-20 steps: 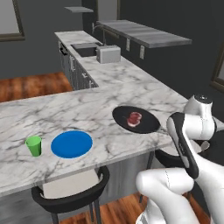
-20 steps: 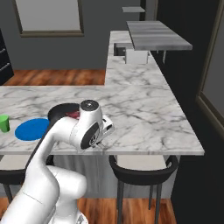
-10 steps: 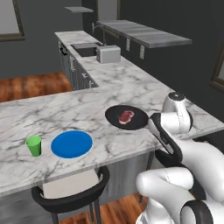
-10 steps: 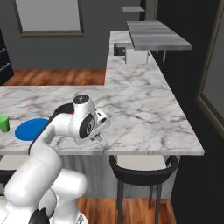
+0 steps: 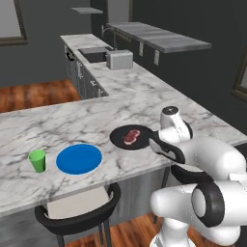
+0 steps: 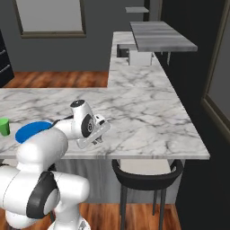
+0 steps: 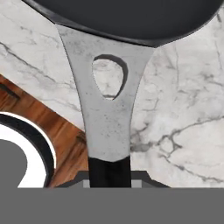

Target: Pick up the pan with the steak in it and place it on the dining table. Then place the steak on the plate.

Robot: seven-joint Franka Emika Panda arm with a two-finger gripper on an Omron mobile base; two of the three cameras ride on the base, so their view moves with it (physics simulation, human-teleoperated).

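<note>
The pan (image 5: 129, 137) sits over the marble dining table (image 5: 72, 125) in the left base view, near its front edge, with the red steak (image 5: 131, 135) lying in it. Its handle runs right and is hidden behind the white arm, so the gripper itself cannot be made out there. To the pan's left, close beside it, lie the blue plate (image 5: 79, 158) and then the green cup (image 5: 37, 160). A black stool (image 5: 77, 213) stands under the table edge. Behind, the marble counter (image 5: 125, 72) carries a sink and a grey toaster (image 5: 119, 60); the floor is wood and the walls are dark.

In the right base view the arm covers the pan entirely. The plate (image 6: 29, 131) shows blue left of the arm, partly covered by it, and the cup (image 6: 4, 126) is cut off at the picture's left edge. 1 more stool (image 6: 146, 170) stands at the table's near side.

In the hand view the pan's (image 7: 131, 17) dark rim fills the top, cut off. Its grey handle (image 7: 107, 118), pierced by 1 hole, runs down to a black grip held between the closed jaws of the gripper (image 7: 110, 177). Marble lies beneath, wood floor at the lower left.
</note>
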